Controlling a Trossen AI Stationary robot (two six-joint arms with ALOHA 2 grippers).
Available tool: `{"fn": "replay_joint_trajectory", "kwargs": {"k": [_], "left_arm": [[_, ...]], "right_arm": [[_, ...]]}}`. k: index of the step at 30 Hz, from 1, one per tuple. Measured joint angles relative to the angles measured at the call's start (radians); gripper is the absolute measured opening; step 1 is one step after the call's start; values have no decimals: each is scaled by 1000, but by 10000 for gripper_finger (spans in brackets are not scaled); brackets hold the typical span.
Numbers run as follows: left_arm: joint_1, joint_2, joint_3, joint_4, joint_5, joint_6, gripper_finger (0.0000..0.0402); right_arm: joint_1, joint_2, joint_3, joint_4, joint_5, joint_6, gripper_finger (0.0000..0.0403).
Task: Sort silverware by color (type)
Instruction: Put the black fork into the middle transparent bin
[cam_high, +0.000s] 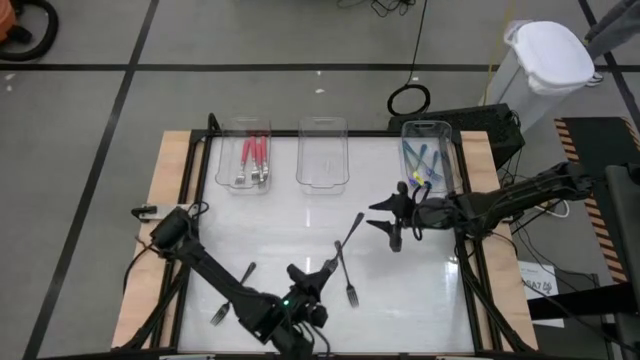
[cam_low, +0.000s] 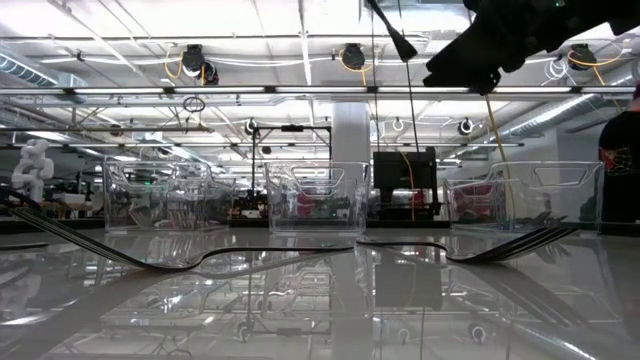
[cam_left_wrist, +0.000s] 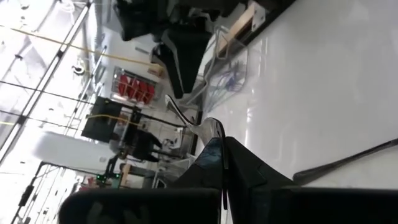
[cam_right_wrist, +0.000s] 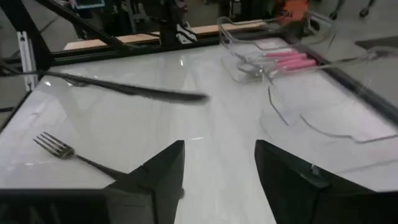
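Note:
My left gripper (cam_high: 328, 268) is over the near middle of the table, shut on a black-handled fork (cam_high: 350, 235) that points toward the far right. My right gripper (cam_high: 385, 218) hovers open and holds nothing, near the blue-fork tray (cam_high: 425, 160). Pink-handled forks (cam_high: 253, 158) lie in the far left tray. Two loose black forks lie flat on the table: one (cam_high: 350, 285) beside my left gripper, one (cam_high: 245, 272) (cam_high: 218, 315) at the near left. My left gripper pinches the black fork between its two shut fingers. The fork lies along the fingers, and its black handle end (cam_left_wrist: 198, 124) sticks out past the fingertips. The spot on the head where the fingers close is hidden by the fingers. The fork (cam_right_wrist: 137, 92) is lifted clear of the table.
A clear tray (cam_high: 322, 155) with nothing in it stands at the far middle, between the pink and blue trays. The white tabletop (cam_high: 300, 220) is bare in the middle. Wooden borders and a black frame edge the table. A white bin (cam_high: 545, 60) stands beyond the far right corner.

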Motion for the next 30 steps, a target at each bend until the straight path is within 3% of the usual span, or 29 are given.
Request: {"fn": "replay_joint_trajectory", "kwargs": {"k": [7, 13, 18, 30], "left_arm": [[-72, 0, 0, 10, -77, -24, 1], [-74, 0, 0, 13, -92, -23, 1], [-45, 0, 0, 19, -71, 55, 1], [29, 10, -2, 36, -39, 183, 1]], "right_arm": [[1, 1, -83, 110, -9, 102, 192], [2, 49, -286, 673, -140, 277, 192], [3, 114, -377, 1008, -137, 424, 192], [3, 208, -308, 1064, -134, 472, 192]]}}
